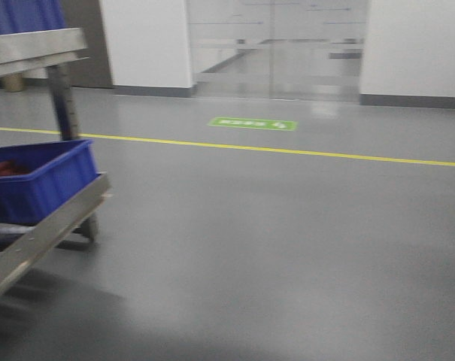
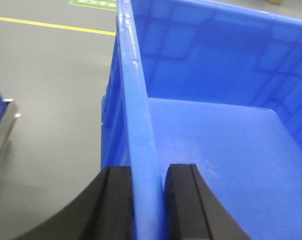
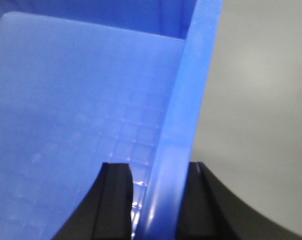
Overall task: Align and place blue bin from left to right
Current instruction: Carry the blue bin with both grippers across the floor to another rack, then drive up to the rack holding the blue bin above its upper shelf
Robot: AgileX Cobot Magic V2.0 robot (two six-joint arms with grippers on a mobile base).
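An empty blue bin (image 2: pixel 215 150) fills both wrist views and hangs above the grey floor. My left gripper (image 2: pixel 148 200) is shut on the bin's left wall, one black finger outside and one inside. My right gripper (image 3: pixel 158 200) is shut on the bin's right wall (image 3: pixel 190 100); its outer finger presses the wall and a thin gap shows at its inner finger. The bin's inside (image 3: pixel 66 100) holds nothing. The front view does not show this bin or either gripper.
A metal rack (image 1: pixel 54 226) stands at the left with another blue bin (image 1: pixel 39 180) holding something red, and a further blue bin (image 1: pixel 24 15) on its upper shelf. A yellow line (image 1: pixel 287 150) and green floor sign (image 1: pixel 252 123) cross the grey floor before glass doors (image 1: pixel 276 49).
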